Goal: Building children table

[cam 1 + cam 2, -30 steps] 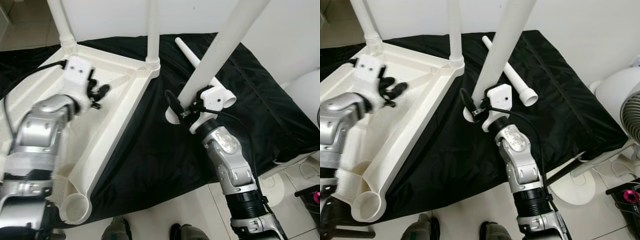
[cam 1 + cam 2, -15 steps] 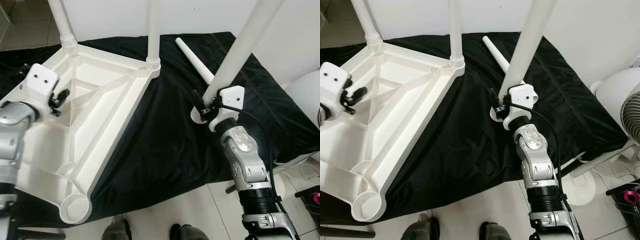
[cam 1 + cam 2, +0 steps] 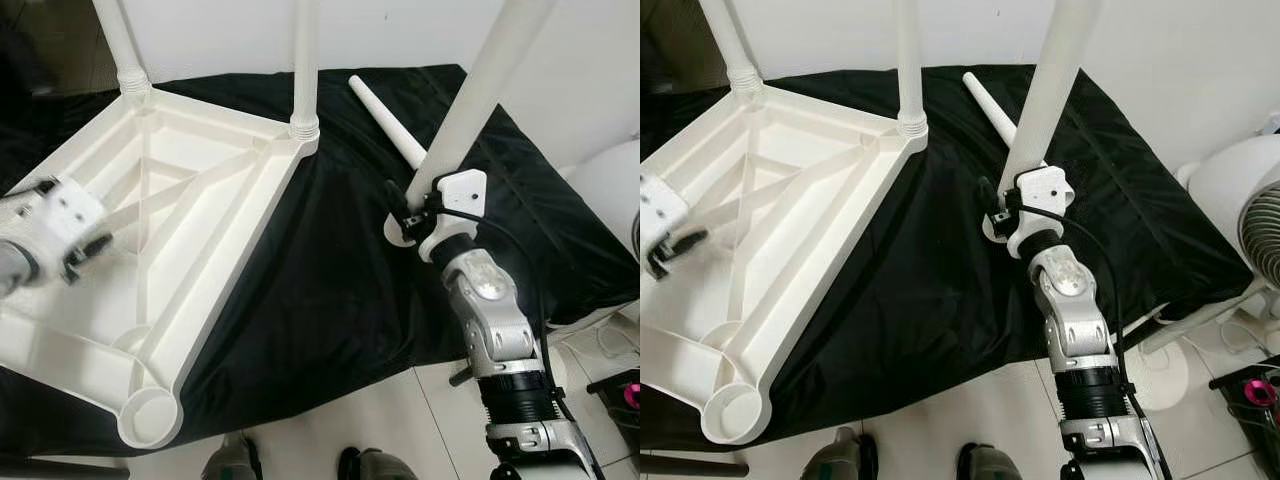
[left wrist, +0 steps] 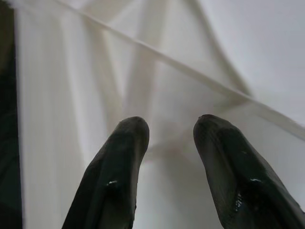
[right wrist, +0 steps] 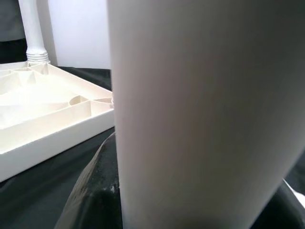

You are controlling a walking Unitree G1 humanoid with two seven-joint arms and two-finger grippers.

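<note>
The white children's table top (image 3: 200, 250) lies upside down on a black cloth (image 3: 320, 290). Two white legs (image 3: 306, 60) stand in its far corner sockets, and the near corner socket (image 3: 150, 418) holds nothing. My right gripper (image 3: 400, 215) is shut on the lower end of a third white leg (image 3: 480, 90), which rises tilted to the upper right with its foot on the cloth. Another loose leg (image 3: 385, 125) lies on the cloth behind it. My left gripper (image 4: 171, 126), blurred at the table's left rim (image 3: 85, 255), is open over the ribbed underside.
A white fan (image 3: 1240, 220) on a round base (image 3: 1160, 375) stands at the right, off the cloth. A white wall (image 3: 400, 30) backs the scene. Tiled floor and my feet (image 3: 235, 462) lie at the near edge of the cloth.
My left arm has drawn back from the middle of the table's underside to its left rim. My right gripper has carried the leg rightward and stood it more upright, then held still.
</note>
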